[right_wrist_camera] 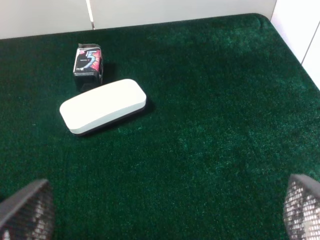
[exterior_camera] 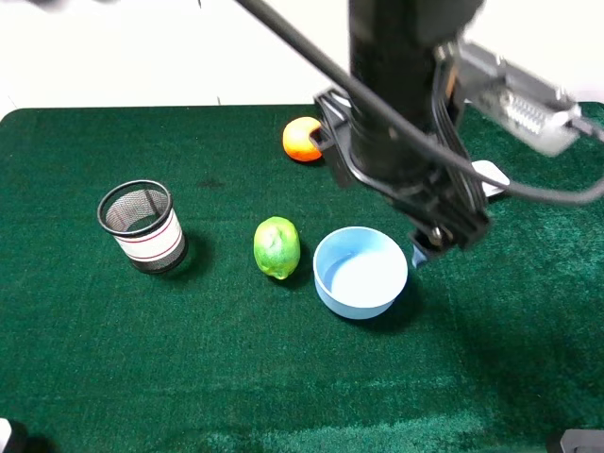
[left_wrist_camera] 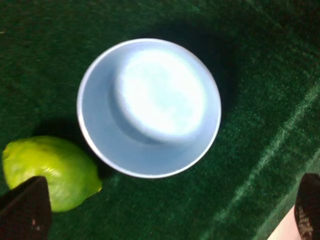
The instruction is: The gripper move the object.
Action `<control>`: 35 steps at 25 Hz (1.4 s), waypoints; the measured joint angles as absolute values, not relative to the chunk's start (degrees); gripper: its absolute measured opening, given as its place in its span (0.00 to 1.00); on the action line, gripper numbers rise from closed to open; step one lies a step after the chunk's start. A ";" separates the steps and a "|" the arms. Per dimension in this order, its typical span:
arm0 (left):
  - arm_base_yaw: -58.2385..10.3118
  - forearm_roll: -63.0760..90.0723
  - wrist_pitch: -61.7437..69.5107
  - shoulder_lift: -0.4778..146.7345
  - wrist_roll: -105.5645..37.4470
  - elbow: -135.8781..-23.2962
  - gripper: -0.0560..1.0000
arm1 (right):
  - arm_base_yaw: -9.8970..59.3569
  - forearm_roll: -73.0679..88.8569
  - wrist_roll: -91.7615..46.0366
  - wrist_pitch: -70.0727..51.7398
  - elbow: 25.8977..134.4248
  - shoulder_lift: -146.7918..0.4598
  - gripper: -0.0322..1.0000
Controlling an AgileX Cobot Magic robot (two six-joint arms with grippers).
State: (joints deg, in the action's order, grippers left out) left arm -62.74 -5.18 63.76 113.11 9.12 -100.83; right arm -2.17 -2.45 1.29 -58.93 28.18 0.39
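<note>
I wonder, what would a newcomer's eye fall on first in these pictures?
The bulky black arm dominates the high view, hanging over the green cloth right of centre. Below its end sits the light blue bowl, empty, with a bright green fruit beside it on the left of that view.

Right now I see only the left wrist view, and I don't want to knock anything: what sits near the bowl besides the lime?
Observer: An orange lies farther back, apart from both the bowl and the lime.
Operator: Anything farther out on the lime's side?
Observer: A black mesh cup stands upright to the left of the lime, clear of it.
</note>
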 joint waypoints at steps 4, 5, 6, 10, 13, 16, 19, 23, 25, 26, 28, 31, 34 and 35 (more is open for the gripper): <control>-60.79 -5.18 65.83 109.48 8.80 -100.91 0.99 | -2.17 -2.45 1.29 -58.93 28.18 0.39 0.70; -60.24 -5.18 66.40 108.48 8.69 -100.91 0.99 | -2.17 -2.45 1.29 -58.93 28.18 0.39 0.70; -59.71 -5.23 66.70 107.56 8.44 -100.91 0.99 | -2.17 -2.45 1.29 -58.93 28.18 0.39 0.70; -57.96 -5.23 66.78 104.44 7.99 -100.91 0.99 | -2.17 -2.45 1.29 -58.93 28.18 0.39 0.70; -56.66 -5.23 66.81 102.54 7.05 -100.91 0.99 | -2.17 -2.45 1.29 -58.93 28.18 0.39 0.70; -55.53 -5.23 66.85 100.47 6.09 -100.63 0.99 | -2.17 -2.45 1.29 -58.93 28.18 0.39 0.70; -54.28 -5.23 66.85 97.40 5.97 -98.88 0.99 | -2.17 -2.45 1.29 -58.93 28.18 0.39 0.70; -52.36 -5.23 66.87 92.26 5.92 -95.22 0.99 | -2.17 -2.45 1.29 -58.93 28.18 0.39 0.70; -51.43 -5.60 66.87 89.62 5.92 -92.92 0.99 | -2.17 -2.45 1.29 -58.93 28.18 0.39 0.70; -50.93 -5.84 66.87 88.16 5.86 -91.56 0.99 | -2.17 -2.45 1.29 -58.93 28.18 0.39 0.70; -50.09 -6.47 66.87 85.18 5.80 -88.88 0.99 | -2.17 -2.45 1.29 -58.93 28.18 0.39 0.70; -48.87 -6.76 66.87 80.50 5.75 -84.48 0.99 | -2.17 -2.45 1.29 -58.93 28.18 0.39 0.70; -47.49 -6.77 66.87 75.30 5.75 -79.97 0.99 | -2.17 -2.45 1.29 -58.93 28.18 0.39 0.70; -46.89 -6.77 66.87 73.43 5.75 -78.37 0.99 | -2.17 -2.45 1.29 -58.93 28.18 0.39 0.70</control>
State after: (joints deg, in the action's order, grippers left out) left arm -46.89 -6.77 66.87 73.43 5.75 -78.37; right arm -2.17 -2.45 1.29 -58.93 28.18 0.39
